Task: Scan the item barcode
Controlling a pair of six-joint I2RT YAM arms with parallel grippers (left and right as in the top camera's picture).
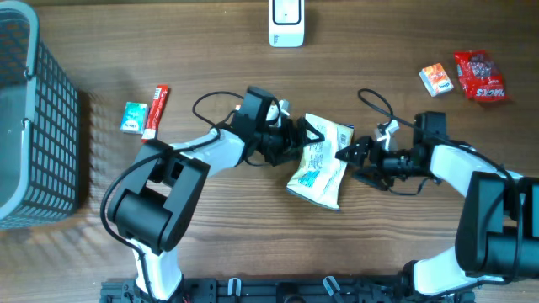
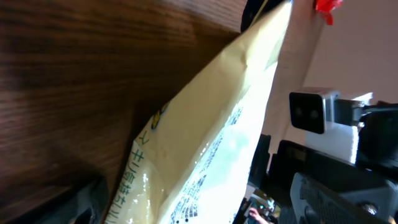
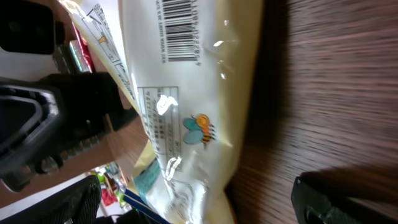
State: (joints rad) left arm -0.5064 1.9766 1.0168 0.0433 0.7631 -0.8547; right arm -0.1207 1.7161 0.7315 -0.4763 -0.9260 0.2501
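Two pincers: one at each side of the cream pouch (image 1: pixel 320 160), mid-surface (image 1: pixel 253 244).
Left pincer (image 1: pixel 307 135): fingers spread wide at the pouch's upper left edge, nothing clamped.
Right pincer (image 1: pixel 345 154): fingers spread wide at the pouch's right edge, the pouch between them, not pinched.
Pouch: on the wood, tilted, between the two arms.
Barcode (image 3: pixel 177 31): printed on the face seen from the right wrist, above a small bee picture.
White scanner (image 1: pixel 286 21): far edge, well apart from the pouch.
Basket (image 1: pixel 25 118): far left.
Green packet (image 1: pixel 133 116), red stick (image 1: pixel 157 109): side by side near the basket.
Orange box (image 1: pixel 436 79), red bag (image 1: pixel 480 76): far right.
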